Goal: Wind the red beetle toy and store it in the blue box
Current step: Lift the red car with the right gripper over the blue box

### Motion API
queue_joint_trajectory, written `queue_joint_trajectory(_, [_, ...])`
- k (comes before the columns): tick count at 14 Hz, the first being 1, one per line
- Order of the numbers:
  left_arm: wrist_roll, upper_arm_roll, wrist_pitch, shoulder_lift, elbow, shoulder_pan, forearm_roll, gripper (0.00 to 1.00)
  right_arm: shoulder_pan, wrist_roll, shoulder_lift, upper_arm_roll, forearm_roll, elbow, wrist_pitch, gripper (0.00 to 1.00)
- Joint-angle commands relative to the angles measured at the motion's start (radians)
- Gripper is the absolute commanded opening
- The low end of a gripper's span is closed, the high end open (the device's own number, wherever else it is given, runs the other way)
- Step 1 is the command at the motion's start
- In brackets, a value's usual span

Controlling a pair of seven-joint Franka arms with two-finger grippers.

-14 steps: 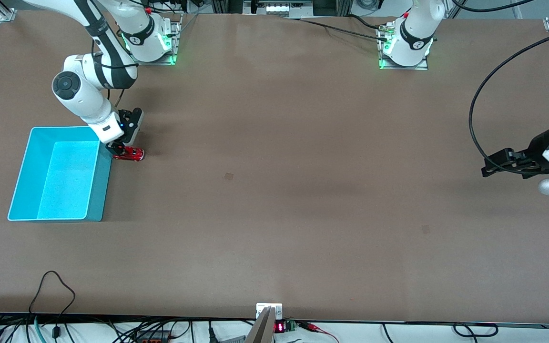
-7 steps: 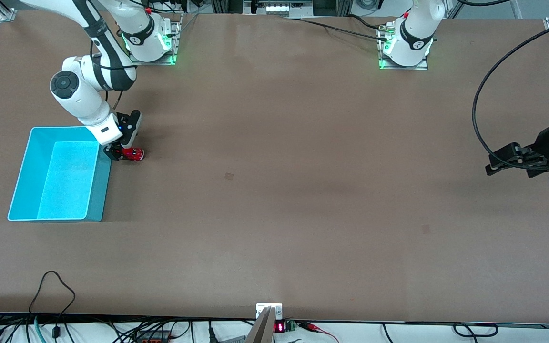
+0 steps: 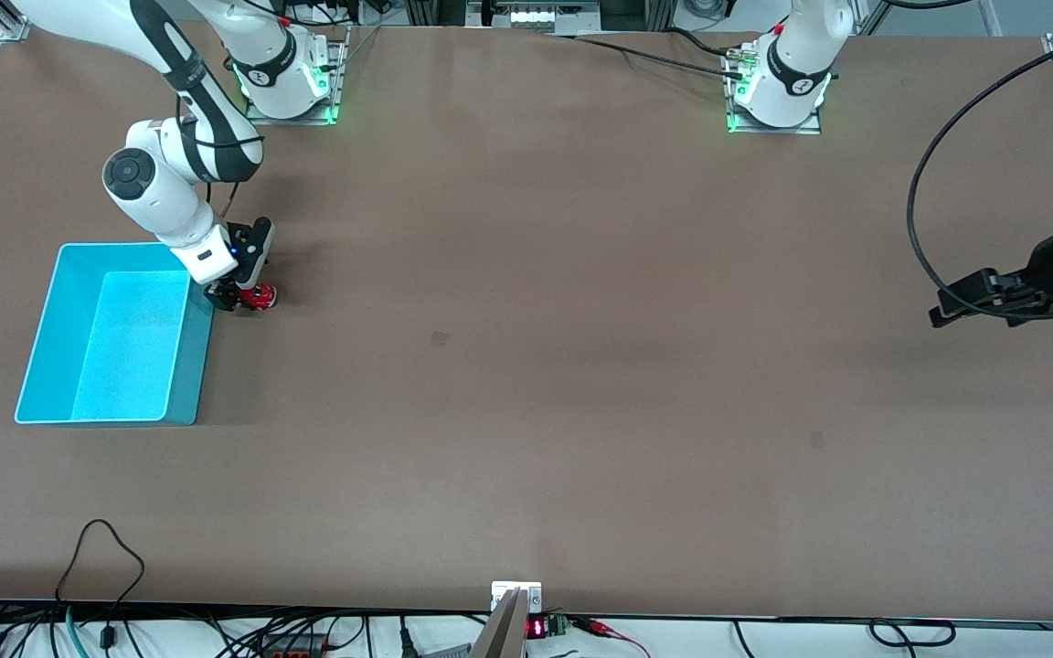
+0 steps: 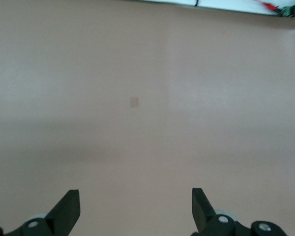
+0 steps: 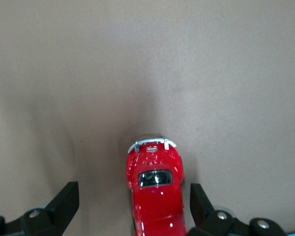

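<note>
Right tool (image 3: 236, 296) spread astride red beetle toy (image 5: 156, 189), left tool (image 3: 956, 306) spread, waiting

The glossy red beetle toy (image 3: 259, 294) stands on the table just beside the empty blue box (image 3: 60, 338)

I'm looking at a robotics lab: two bolted-down arm bases (image 3: 289, 78) on a brown table (image 3: 581, 366), cables (image 3: 106, 585) trailing off its edge.
</note>
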Motion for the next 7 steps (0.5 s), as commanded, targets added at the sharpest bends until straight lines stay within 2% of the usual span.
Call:
queue_joint_trajectory(1, [-0.009,0.012,-0.021,-0.077,-0.083,0.004,0.001,1.00,-0.021,-0.013,0.006,0.005,-0.018,0.003,0.014,0.89])
queue_joint_trajectory(2, [-0.014,0.007,0.020,-0.108,-0.137,0.002,0.001,1.00,-0.021,-0.015,0.006,0.005,-0.018,0.004,0.012,0.75])
queue_joint_trajectory(3, [-0.014,0.006,0.049,-0.134,-0.180,0.002,0.001,1.00,-0.023,-0.013,0.006,0.005,-0.021,0.004,0.012,0.54])
queue_joint_trajectory(5, [-0.029,0.009,0.051,-0.136,-0.188,0.002,0.001,1.00,-0.024,-0.013,0.006,0.005,-0.021,0.006,0.011,0.12])
queue_joint_trajectory(6, [-0.040,0.006,0.050,-0.136,-0.184,0.002,0.004,1.00,-0.024,-0.013,0.006,0.005,-0.021,0.006,0.011,0.01])
queue_joint_trajectory(7, [-0.066,-0.005,0.048,-0.137,-0.180,-0.001,0.030,1.00,-0.024,-0.012,0.002,0.005,-0.017,0.009,0.015,0.00])
